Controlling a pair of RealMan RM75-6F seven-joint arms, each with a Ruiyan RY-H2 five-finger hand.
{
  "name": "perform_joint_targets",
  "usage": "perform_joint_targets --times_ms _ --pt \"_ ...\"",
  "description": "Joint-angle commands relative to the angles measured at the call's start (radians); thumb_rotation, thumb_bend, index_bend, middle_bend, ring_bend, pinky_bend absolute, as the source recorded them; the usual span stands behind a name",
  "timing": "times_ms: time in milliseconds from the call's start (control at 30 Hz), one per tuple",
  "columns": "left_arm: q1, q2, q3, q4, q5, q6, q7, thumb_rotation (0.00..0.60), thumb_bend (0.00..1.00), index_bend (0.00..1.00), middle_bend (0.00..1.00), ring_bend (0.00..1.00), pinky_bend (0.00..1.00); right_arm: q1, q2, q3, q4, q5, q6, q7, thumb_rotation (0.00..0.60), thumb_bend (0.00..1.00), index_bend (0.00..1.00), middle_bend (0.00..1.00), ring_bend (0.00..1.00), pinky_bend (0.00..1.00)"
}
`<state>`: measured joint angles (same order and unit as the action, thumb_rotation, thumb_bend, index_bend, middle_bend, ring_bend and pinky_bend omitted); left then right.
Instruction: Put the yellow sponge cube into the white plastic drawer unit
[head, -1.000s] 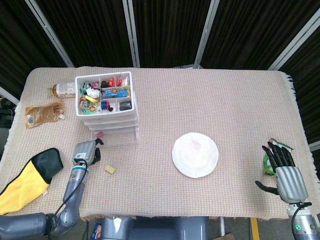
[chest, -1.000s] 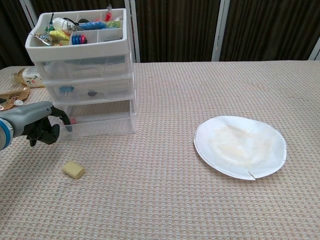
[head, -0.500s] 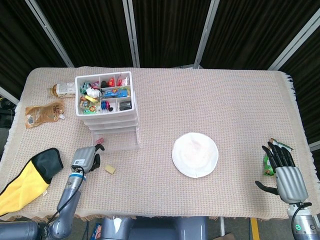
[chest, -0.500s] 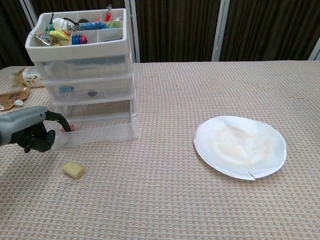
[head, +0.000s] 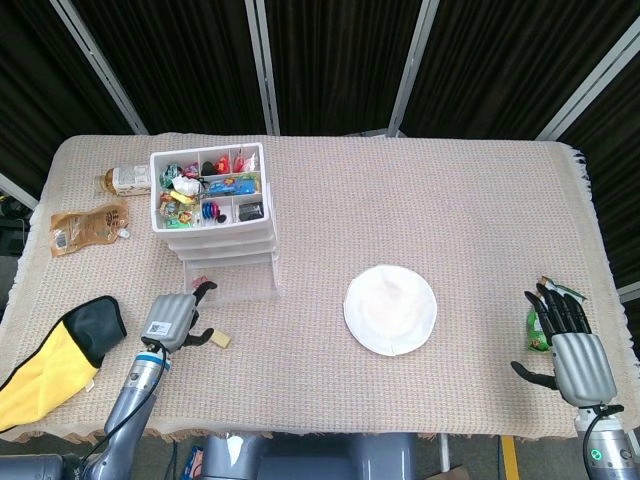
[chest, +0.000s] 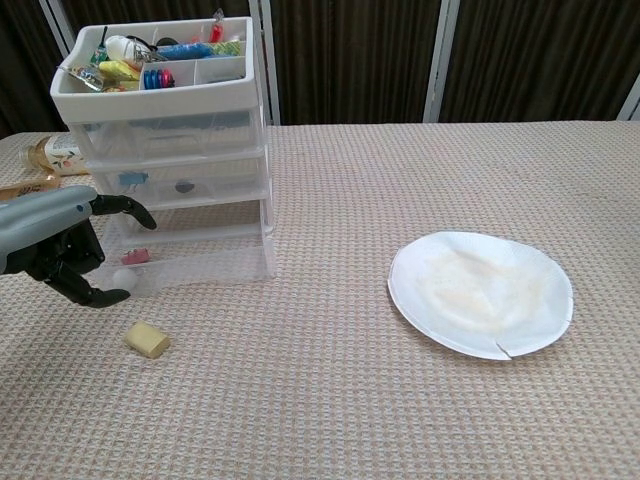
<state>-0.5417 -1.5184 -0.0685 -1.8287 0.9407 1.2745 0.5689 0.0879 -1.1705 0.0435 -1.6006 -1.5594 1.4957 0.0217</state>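
The yellow sponge cube (head: 220, 339) (chest: 147, 340) lies on the tablecloth in front of the white plastic drawer unit (head: 214, 212) (chest: 168, 140). The unit's clear bottom drawer (head: 232, 286) (chest: 195, 260) stands pulled out a little, with a small pink item at its front left. My left hand (head: 176, 318) (chest: 58, 247) hovers just left of that drawer and above-left of the sponge, fingers spread, holding nothing. Over the table's right front corner, my right hand (head: 569, 352) is spread and empty.
A white paper plate (head: 390, 309) (chest: 481, 293) lies at mid-table. A yellow and black cloth (head: 58, 355) drapes the front left edge. A brown pouch (head: 88, 228) and a bottle (head: 125, 179) lie left of the unit. A green packet (head: 538, 328) sits by the right hand.
The left hand drew the bottom drawer out toward the front, then let go of it and spread its fingers. The sponge, the plate and the right hand have not moved.
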Motion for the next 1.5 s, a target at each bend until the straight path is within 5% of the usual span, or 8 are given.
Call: perform_joint_targets --times_ms 33,167,333,1500 --pt "0.013 0.034 0.058 -0.038 0.097 0.022 0.029 0.600 0.29 0.25 0.99 0.89 0.61 0.000 0.000 0.000 0.000 0.001 0.000 0.001 0.600 0.00 0.08 0.00 0.00 0.00" --pt "0.022 0.065 0.120 -0.054 0.165 0.030 0.094 0.600 0.29 0.30 0.99 0.89 0.61 -0.002 0.001 0.000 0.000 -0.001 0.004 0.000 0.600 0.00 0.08 0.00 0.00 0.00" --pt "0.029 0.080 0.136 -0.049 0.157 0.023 0.139 0.600 0.29 0.33 1.00 0.89 0.61 -0.003 0.000 0.000 -0.001 -0.001 0.004 -0.001 0.600 0.00 0.08 0.00 0.00 0.00" --pt "-0.052 -0.094 0.082 0.135 -0.031 -0.108 0.334 0.600 0.34 0.37 1.00 0.89 0.61 -0.001 -0.001 0.002 0.008 -0.005 0.006 0.002 0.600 0.00 0.08 0.00 0.00 0.00"
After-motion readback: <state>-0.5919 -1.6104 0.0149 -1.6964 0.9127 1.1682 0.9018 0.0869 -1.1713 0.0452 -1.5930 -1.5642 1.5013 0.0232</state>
